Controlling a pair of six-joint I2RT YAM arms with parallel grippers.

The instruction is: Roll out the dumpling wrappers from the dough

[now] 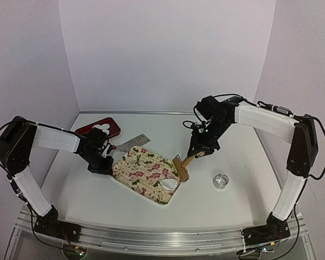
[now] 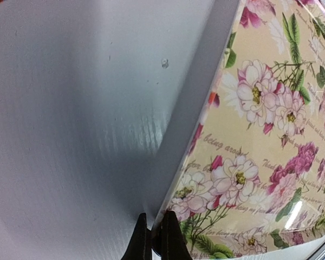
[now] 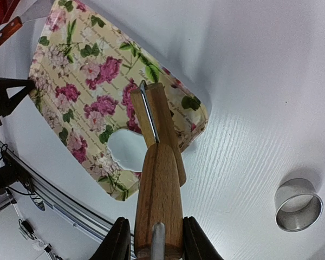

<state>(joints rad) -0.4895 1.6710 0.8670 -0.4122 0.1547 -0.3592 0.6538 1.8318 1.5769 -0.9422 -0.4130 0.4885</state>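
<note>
Right wrist view: right end effector [image 3: 158, 241] grips the wooden roller [image 3: 158, 184], whose long axis points away onto the floral board [image 3: 76, 92]. The dough [image 3: 127, 150], a flat blob at that board end, sits just left of the roller head, its longer side seemingly crosswise to the handle. Left end effector [image 2: 156, 242] looks pinched on the far board edge, so the right arm is nearer.

The cutting board [image 1: 143, 168] has a cream ground printed with pink and white blooms, green leaves and faint grey script. At its ten o'clock, a red dish [image 1: 115, 125] carries white dumpling wrappers [image 1: 102, 129]. At twelve o'clock lies a bench scraper [image 1: 138, 141] with a grey blade and reddish-brown handle. The roller [image 3: 158, 200] is honey-brown wood with a silver wire. At three o'clock, the ring [image 1: 221, 181] is bright silver. The table [image 1: 151, 124] is white.
</note>
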